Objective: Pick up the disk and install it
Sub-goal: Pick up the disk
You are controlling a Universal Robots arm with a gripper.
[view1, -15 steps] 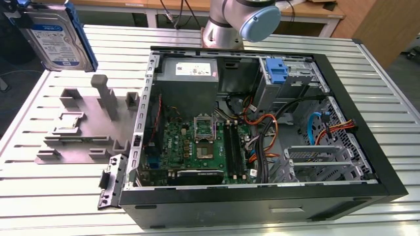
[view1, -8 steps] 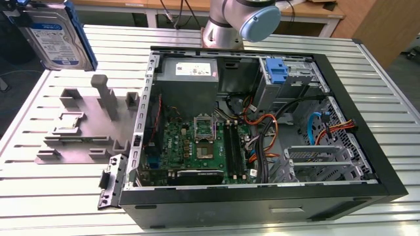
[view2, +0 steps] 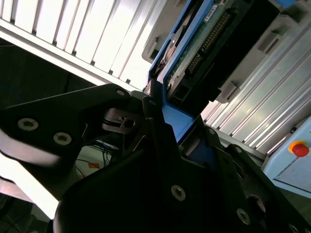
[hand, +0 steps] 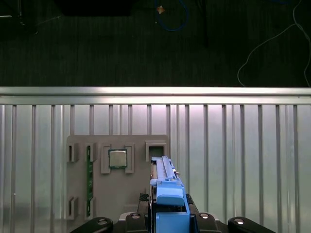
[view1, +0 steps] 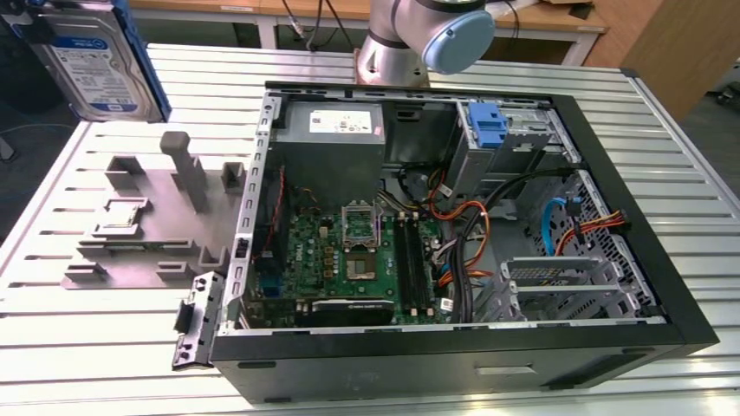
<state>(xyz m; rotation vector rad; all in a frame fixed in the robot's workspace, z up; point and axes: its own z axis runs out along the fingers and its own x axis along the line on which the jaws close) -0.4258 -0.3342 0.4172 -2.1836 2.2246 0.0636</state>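
Clamped tight on the disk (view1: pixel 99 61): claw (hand: pixel 169 209), with dark fingers (view2: pixel 160 145) pressed against the blue carrier frame on both sides in the second wrist view. Held clear of the counter (view1: pixel 93 347), high at the far end on the exterior view's left, beyond the grey fixture (view1: pixel 139 251). Standing on edge there, long axis nearly upright and leaning slightly, flat labelled face turned toward the exterior camera. Seen edge-on in the first wrist view, long axis running straight away from the claw, blue carrier end nearest the fingers. Shows its circuit-board underside and a row of connector pins in the second wrist view. Wears a white-and-blue label (view1: pixel 102 54) crowded with fine print and barcodes, too small to read. Below the disk in the first wrist view, a small square chip (hand: pixel 117 158) seated in the fixture. Well apart to the right in the exterior view, an open computer case (view1: pixel 439 373) lying on the counter
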